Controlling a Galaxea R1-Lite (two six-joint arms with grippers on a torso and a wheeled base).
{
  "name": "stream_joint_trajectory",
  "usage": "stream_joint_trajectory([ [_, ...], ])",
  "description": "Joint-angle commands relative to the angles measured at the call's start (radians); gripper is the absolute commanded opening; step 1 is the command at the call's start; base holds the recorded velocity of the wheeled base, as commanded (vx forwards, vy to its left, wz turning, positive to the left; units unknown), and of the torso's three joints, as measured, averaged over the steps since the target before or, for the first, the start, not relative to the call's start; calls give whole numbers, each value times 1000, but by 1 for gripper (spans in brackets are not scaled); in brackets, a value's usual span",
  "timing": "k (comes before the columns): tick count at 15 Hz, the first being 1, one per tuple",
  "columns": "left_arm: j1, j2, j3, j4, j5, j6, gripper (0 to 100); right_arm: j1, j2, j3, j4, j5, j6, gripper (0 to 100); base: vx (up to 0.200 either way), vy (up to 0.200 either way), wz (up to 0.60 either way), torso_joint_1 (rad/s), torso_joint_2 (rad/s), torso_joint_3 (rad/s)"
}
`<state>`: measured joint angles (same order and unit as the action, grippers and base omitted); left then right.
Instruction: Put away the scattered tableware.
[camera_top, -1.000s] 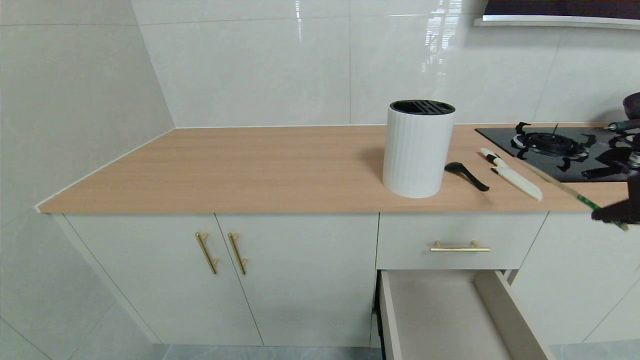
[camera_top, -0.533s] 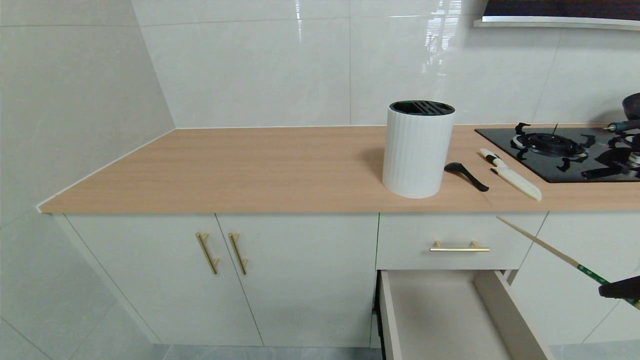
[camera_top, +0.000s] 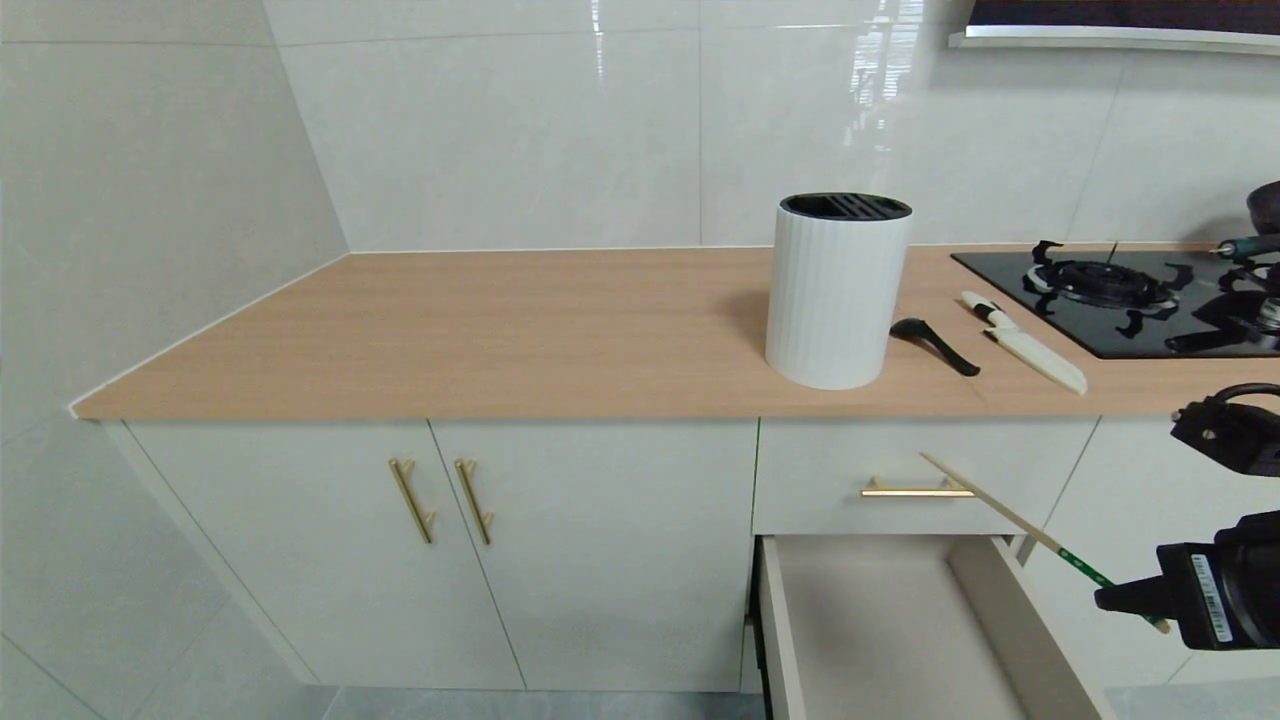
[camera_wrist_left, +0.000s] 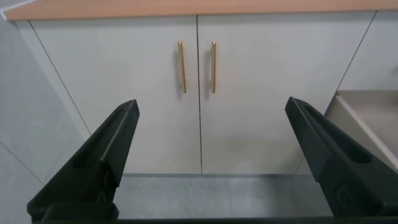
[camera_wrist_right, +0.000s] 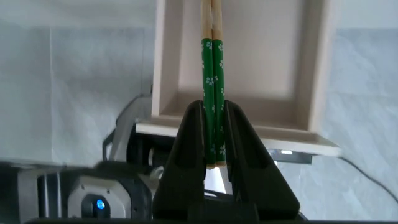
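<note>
The 2 chopsticks (camera_top: 1010, 515) are off the surface (camera_top: 500, 330) and hang slanted over the right side of the open drawer (camera_top: 985, 590). Their green patterned ends are clamped in the right tool (camera_top: 1130, 600), and their bare tips point up towards the gold handle (camera_top: 915, 489) of the shut drawer above. In the right wrist view the pair (camera_wrist_right: 211, 93) lies side by side, running out from the right tool (camera_wrist_right: 213, 109) over the drawer's floor (camera_wrist_right: 261, 56).

The hold sits right at 1 end, so I reckon the long free length could swing or the 2 sticks could scissor apart. If the tips lead too far forward, they may knock the handle or the drawer front. If let go from this height or this far right, 1 could bounce off the side wall and drop to the floor.

The left tool (camera_wrist_left: 211, 155) is spread wide and holds nothing, low before the cupboard doors (camera_wrist_left: 199, 93). A knife (camera_top: 1025, 345) and black spoon (camera_top: 935, 348) lie beside the white holder (camera_top: 835, 295).
</note>
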<state>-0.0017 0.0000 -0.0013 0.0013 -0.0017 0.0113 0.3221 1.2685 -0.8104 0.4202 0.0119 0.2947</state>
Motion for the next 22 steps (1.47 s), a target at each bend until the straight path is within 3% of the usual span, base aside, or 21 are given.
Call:
stream_joint_trajectory([
  [1,0,2,1,0,0,-1,100,32,28,57,-51,-7,0,0,0,0,0,-159,403,227],
  [15,0,2,1,0,0,1,100,54,149,137,-199,-23,-2,0,0,0,0,-155,448,287],
  [22,0,2,0,0,0,-1,100,89,371,131,-293,-61,-2,0,0,0,0,-14,56,36],
])
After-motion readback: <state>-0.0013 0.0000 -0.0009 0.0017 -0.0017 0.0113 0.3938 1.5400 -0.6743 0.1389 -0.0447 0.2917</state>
